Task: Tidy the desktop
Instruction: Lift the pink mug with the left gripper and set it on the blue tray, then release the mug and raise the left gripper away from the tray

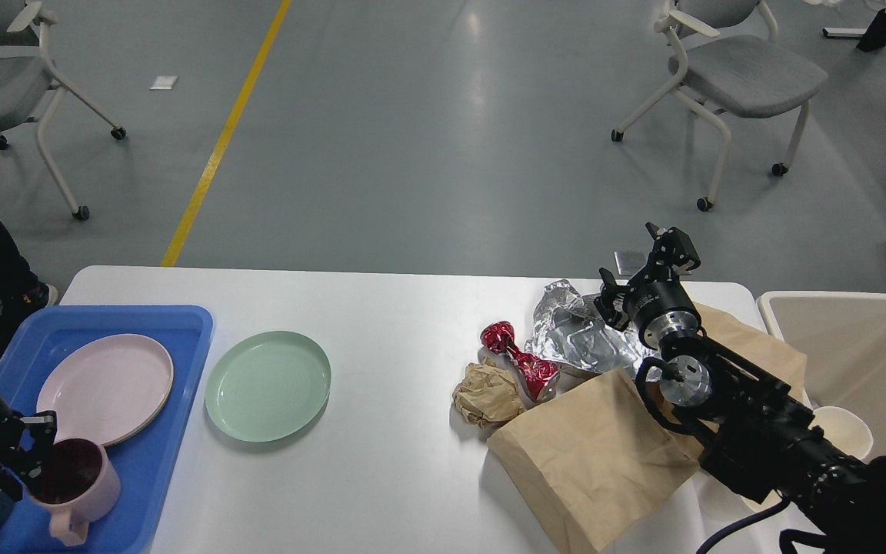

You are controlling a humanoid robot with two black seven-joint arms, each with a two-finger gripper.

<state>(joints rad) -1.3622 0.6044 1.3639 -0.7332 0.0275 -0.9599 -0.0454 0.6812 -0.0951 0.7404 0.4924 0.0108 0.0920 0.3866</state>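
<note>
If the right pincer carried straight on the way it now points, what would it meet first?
The right pincer points away from the robot, above the crumpled silver foil. Beyond it lies only the desktop edge, then bare floor, so the way looks free, though depth is unclear.

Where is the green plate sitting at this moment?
In the head view, the green plate lies flat on the desktop, left of centre, just right of the blue tray and apart from it.

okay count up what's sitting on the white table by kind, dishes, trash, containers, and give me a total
Dishes: 3 – pale pink round plate, mint green round plate, pink mug
Trash: 4 – crumpled brown paper ball, red foil wrapper, silver foil sheet, brown paper bag
Containers: 1 – blue plastic tray
Total: 8
</note>
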